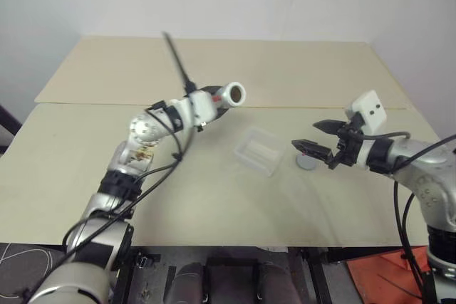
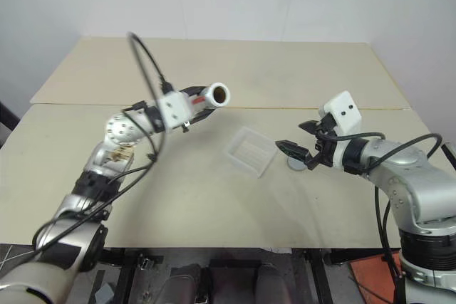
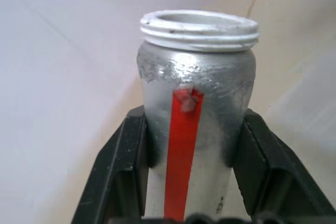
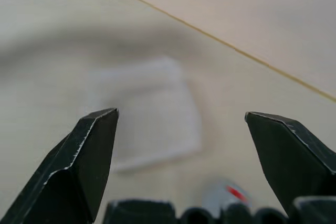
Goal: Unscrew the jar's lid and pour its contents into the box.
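Observation:
My left gripper (image 1: 212, 99) is shut on the silvery-grey jar (image 1: 228, 95), held up above the table and lying nearly level. In the left wrist view the jar (image 3: 197, 103) shows a red stripe and a bare white threaded mouth, with black fingers (image 3: 123, 171) on both sides. The contents are hidden inside. The clear box (image 1: 258, 151) lies on the table, below and right of the jar's mouth. Just right of the box the grey lid (image 1: 306, 162) rests on the table, red mark up. My right gripper (image 1: 308, 135) hovers over the lid, open and holding nothing.
The pale wooden table (image 1: 214, 204) is made of two boards with a seam (image 1: 285, 107) running behind the box. A black cable (image 1: 178, 62) loops up from my left arm. A red object (image 1: 385, 275) lies on the floor at the right.

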Controlling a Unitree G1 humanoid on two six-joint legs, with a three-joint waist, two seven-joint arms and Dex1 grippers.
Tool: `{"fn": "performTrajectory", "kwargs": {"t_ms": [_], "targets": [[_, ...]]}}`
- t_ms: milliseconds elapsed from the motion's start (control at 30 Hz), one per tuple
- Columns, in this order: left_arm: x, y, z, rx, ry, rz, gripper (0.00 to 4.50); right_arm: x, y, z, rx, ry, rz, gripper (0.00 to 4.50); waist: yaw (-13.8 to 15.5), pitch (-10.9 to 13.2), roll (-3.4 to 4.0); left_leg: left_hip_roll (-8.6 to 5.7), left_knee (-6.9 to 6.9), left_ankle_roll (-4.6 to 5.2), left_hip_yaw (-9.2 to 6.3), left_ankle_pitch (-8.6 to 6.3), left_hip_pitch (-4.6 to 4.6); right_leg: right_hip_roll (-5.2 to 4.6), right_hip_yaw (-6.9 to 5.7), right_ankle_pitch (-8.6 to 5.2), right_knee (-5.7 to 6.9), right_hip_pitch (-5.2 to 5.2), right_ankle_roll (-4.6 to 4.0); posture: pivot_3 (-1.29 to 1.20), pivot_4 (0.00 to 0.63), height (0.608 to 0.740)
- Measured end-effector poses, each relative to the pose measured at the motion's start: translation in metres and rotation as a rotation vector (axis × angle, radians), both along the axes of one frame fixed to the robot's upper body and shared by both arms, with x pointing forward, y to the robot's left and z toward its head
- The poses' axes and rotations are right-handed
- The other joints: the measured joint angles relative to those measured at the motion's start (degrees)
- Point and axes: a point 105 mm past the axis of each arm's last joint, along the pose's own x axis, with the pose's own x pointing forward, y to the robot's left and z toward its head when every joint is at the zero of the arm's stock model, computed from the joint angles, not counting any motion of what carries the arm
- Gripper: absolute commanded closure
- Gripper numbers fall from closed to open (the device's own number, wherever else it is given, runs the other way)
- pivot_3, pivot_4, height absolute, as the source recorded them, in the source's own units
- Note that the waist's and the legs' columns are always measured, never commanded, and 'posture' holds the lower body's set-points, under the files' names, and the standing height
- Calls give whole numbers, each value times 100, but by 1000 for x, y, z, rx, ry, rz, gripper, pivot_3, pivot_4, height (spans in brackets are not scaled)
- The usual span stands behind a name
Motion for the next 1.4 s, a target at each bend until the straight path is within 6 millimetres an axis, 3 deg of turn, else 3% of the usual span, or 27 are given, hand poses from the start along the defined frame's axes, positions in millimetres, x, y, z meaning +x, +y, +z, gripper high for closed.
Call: {"fn": "performTrajectory", "kwargs": {"t_ms": [167,300,367,467,833,933,1033,1233,1400], "targets": [[0,-48,19,386,-635,-126,2643,-7,8,5,-44,54,93,31,97,-1,2,-5,8,31,7,-18,-33,-11,-7,17,-31,-4,23,0,150,740],[-6,-77,-8,624,-942,-335,2643,-10,7,3,-68,97,120,31,145,-1,1,-10,30,42,12,-25,-73,-12,-12,24,-38,-19,47,0,150,740],[-9,-82,-29,696,-980,-417,2643,-10,8,6,-69,97,129,31,146,0,1,-11,35,39,16,-23,-83,-14,-11,24,-39,-29,50,0,150,740],[-7,-83,-45,776,-1010,-468,2643,-11,8,9,-71,91,137,31,143,0,0,-10,43,31,18,-18,-113,-14,-11,25,-25,-66,50,0,150,740],[1,-87,-24,750,-1070,-396,2643,-17,9,13,-24,89,136,31,144,0,-1,-10,46,10,17,-6,-124,-18,-10,25,-20,-77,50,0,150,740],[3,-81,-15,660,-977,-343,2643,-16,10,12,-18,87,133,31,142,0,-1,-9,48,5,16,-2,-126,-19,-10,25,-18,-79,50,0,150,740],[10,-61,-2,435,-722,-203,2643,-13,13,12,5,19,131,31,99,0,0,-4,50,-1,18,1,-125,-20,-10,25,-13,-83,49,0,150,740],[26,-2,-14,-128,-30,79,2643,-6,12,16,18,-97,113,31,-16,-5,8,0,89,-7,22,5,-124,-23,-12,25,15,-81,50,0,150,740],[14,34,-18,-579,452,104,2643,-3,8,18,19,-128,126,31,-49,-5,9,-1,101,-3,17,3,-111,-19,1,24,37,-72,50,0,150,740]]}}
